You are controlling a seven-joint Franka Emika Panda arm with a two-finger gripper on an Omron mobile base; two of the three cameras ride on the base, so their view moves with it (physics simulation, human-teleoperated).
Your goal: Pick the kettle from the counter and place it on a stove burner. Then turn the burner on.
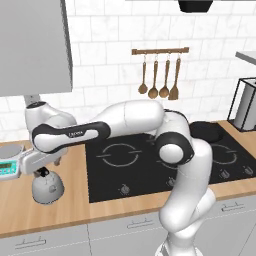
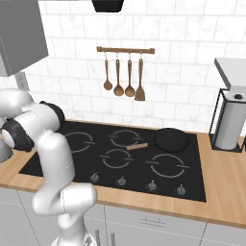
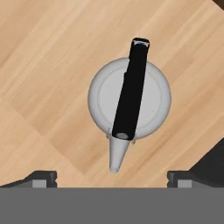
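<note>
Wooden counter (image 1: 55,210) runs along the near side in the left base view, and the kettle (image 1: 47,188) sits on it, left of the black cooktop (image 1: 150,165). Just to the kettle's left is a grey kitchen scale (image 1: 9,167) with a green display. The arm's hand reaches over the kettle, and the gripper (image 1: 46,169) hangs right above its black handle; the fingers are mostly hidden here, so I cannot tell from this side whether they touch. A dark frying pan (image 1: 206,131) rests on the far right of the cooktop, well apart from the kettle. Wooden utensils (image 1: 159,80) hang on a rail on the far wall.

From the right base view, the cooktop (image 2: 57,166) shows several grey ring burners; the largest stove burner (image 2: 167,165) lies bare at near right. The pan (image 2: 169,138) sits just behind it, its wooden handle pointing left. A paper-towel roll (image 2: 229,124) stands in a black frame on the counter (image 2: 228,178) at right.

In the hand view, the kettle (image 3: 129,98) is directly below on the counter (image 3: 52,65), its handle running across the dome. The two fingertips (image 3: 41,178) stand wide apart, released, holding nothing.
</note>
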